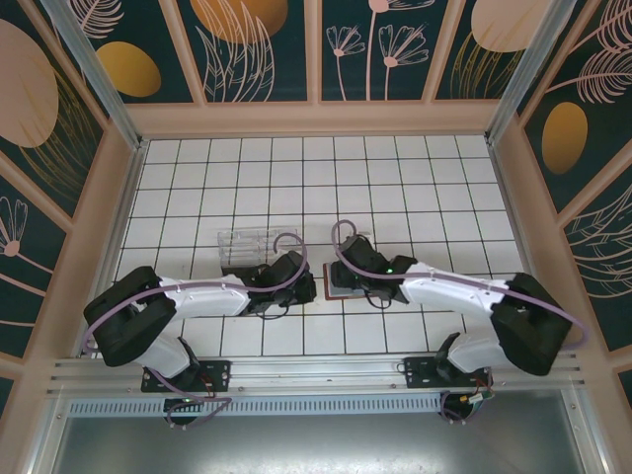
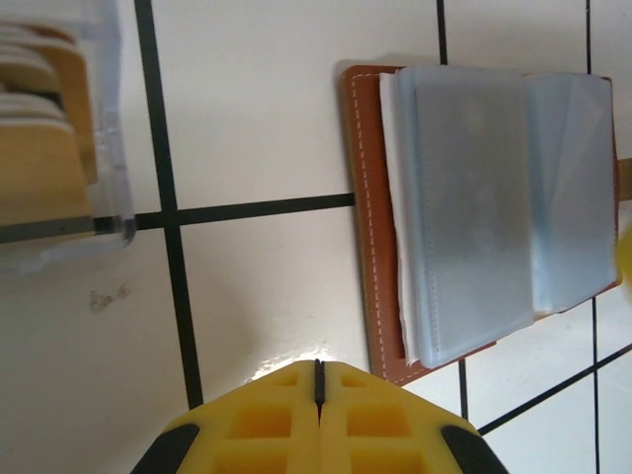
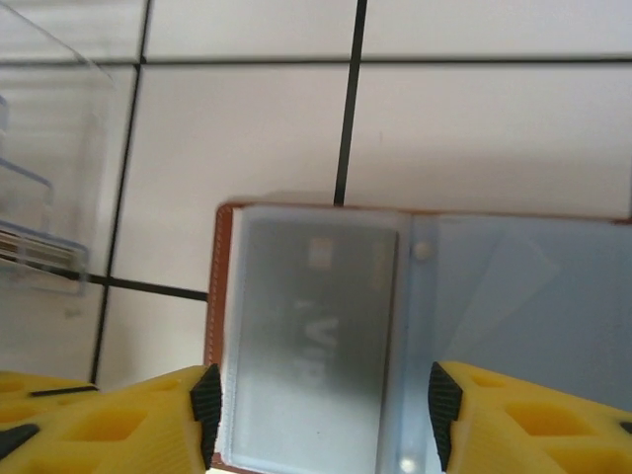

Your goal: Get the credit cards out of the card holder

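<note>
The brown card holder (image 1: 334,283) lies open on the white tiles between the two arms, its blue-grey plastic sleeves (image 2: 494,207) facing up. A grey credit card (image 3: 311,326) shows through the left sleeve of the card holder (image 3: 219,296). My right gripper (image 3: 321,415) hovers open over that sleeve, one yellow finger on each side of the card. My left gripper (image 2: 318,380) is shut with nothing in it, just left of the card holder's (image 2: 370,227) brown edge. From above, the left (image 1: 296,284) gripper is beside the holder, the right one over it.
A clear plastic box (image 1: 245,245) stands behind the left gripper; its wall (image 2: 69,128) holds yellowish cards and its corner (image 3: 49,227) appears left of the holder. Patterned walls enclose the tiled table (image 1: 415,188).
</note>
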`<state>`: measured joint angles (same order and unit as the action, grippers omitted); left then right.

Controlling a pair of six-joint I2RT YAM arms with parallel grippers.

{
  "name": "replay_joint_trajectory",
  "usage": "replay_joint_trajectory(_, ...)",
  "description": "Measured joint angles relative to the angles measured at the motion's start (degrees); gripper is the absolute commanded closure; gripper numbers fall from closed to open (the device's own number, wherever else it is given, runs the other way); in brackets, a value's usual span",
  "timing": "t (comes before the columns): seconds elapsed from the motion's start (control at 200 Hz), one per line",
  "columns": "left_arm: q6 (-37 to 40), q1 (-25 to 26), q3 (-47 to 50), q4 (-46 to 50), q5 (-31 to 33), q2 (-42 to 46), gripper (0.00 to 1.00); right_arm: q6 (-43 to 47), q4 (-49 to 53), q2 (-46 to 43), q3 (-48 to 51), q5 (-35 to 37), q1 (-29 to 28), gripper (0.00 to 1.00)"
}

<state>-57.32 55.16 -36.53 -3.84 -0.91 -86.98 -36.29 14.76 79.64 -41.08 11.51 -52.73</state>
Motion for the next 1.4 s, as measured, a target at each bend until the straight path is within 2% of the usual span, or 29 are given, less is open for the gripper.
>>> replay_joint_trajectory(0.155,-0.02,0.00,0.17,-0.26,-0.02,0.09,1.00,-0.02,0.11,5.60,-0.85,-0.22,-1.79,0.37)
replay_joint_trajectory(0.4,-0.02,0.00,0.24,-0.66,-0.07,0.11,1.00,0.02,0.26,8.35,-2.03,0.11,-2.80,0.35)
replay_joint_trajectory(0.5,-0.02,0.00,0.22,-0.66,-0.09,0.11,1.00,0.04,0.26,8.96,-2.05,0.48,-3.02,0.40)
replay_joint_trajectory(0.661,-0.02,0.00,0.24,-0.66,-0.09,0.11,1.00,0.31,0.28,9.16,-2.05,0.68,-3.15,0.54)
replay_joint_trajectory(0.876,-0.02,0.00,0.24,-0.68,-0.28,0.11,1.00,-0.02,0.28,9.14,-2.05,0.72,-3.15,0.59)
replay_joint_trajectory(0.951,-0.02,0.00,0.22,-0.76,-0.52,0.11,1.00,-0.24,0.28,9.14,-2.05,0.92,-3.15,0.66)
replay_joint_trajectory(1.076,0.00,0.00,0.22,-1.73,-1.16,0.09,1.00,-0.22,0.37,8.33,-2.05,1.16,-3.15,0.64)
replay_joint_trajectory(1.151,0.02,0.00,0.22,-2.54,-1.68,0.02,0.99,-0.13,0.57,7.50,-2.05,1.36,-3.15,0.53)
replay_joint_trajectory(1.251,0.02,0.00,0.22,-3.56,-2.23,-0.22,0.99,-0.48,0.83,6.62,-2.03,2.10,-3.15,0.47)
replay_joint_trajectory(1.331,-0.02,0.00,0.17,-4.59,-2.95,-0.55,1.00,-0.68,0.96,5.79,-1.90,2.23,-3.15,0.49)
replay_joint_trajectory(1.396,-0.04,0.00,0.09,-5.57,-3.19,-0.90,1.00,-0.79,0.94,4.39,-1.36,2.25,-3.08,0.56)
